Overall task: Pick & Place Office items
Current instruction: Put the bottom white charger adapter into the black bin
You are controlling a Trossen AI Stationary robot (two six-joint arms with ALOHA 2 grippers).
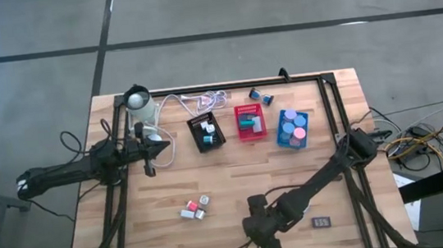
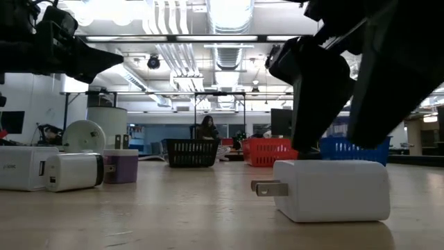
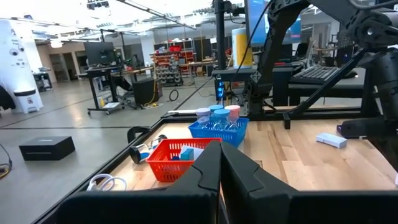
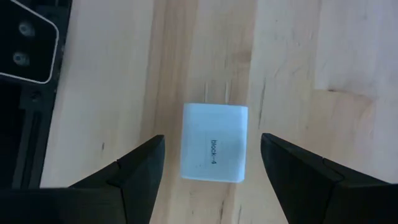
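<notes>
The right tool [image 4: 211,163] is seen lowered over the near part of the wooden counter [image 1: 235,172], with its two dark fingers [image 4: 140,165] spread apart on either side of a white block [image 4: 214,142], a plug adapter with two metal prongs; in the right wrist view neither finger touches the block, and a gap of bare wood is visible on each side. In the low view the same white block [image 2: 331,190] is shown lying flat on the counter with its prongs pointing sideways, and the right tool [image 2: 340,104] is seen just above it. The left tool [image 3: 219,180] is held above the left part of the counter, its fingers pressed together on nothing, and it is pointed toward the trays. At the far side of the counter three mesh trays are set in a row: a black tray [image 1: 206,131], a red tray [image 1: 249,122] and a blue tray [image 1: 292,129], and clear jars with coloured lids are seen standing in the blue one. A small cluster of blocks [image 1: 195,208], white and pink among them, is left on the counter near its front middle, well apart from the trays. A small dark rectangle [image 1: 322,222] is seen lying on the counter just beside the right arm. A white coiled cable [image 1: 203,102] is laid behind the black tray.
</notes>
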